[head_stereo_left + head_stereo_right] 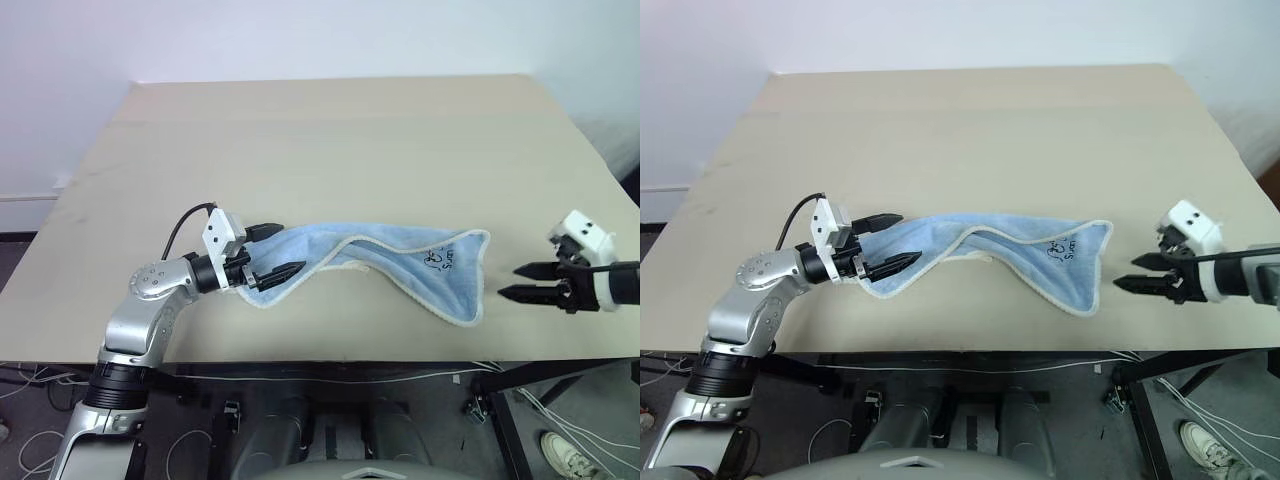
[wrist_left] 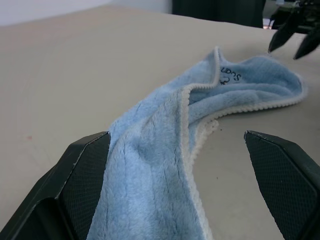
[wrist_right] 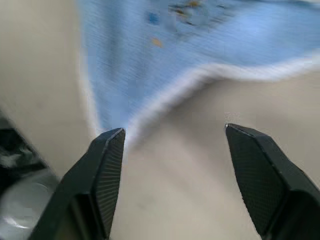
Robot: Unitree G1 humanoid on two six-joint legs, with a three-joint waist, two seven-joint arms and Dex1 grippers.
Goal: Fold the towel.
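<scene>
Claws spread on both arms: our left claw (image 1: 272, 254) stands wide with the towel's (image 1: 380, 255) bunched end lying between its fingers, ungripped; our right claw (image 1: 520, 281) is parted and empty, just beside the towel's broad far end, not touching it. The towel lies twisted and half-rolled on the table (image 1: 330, 140) near its front edge, its long axis running side to side across our front, the narrow end toward our left arm, the wider end with the dark printed mark (image 1: 441, 259) toward our right. We judge a clean fold needs the cloth flattened first: each claw should pinch a corner at the white edging and draw the twist out before doubling it over.
</scene>
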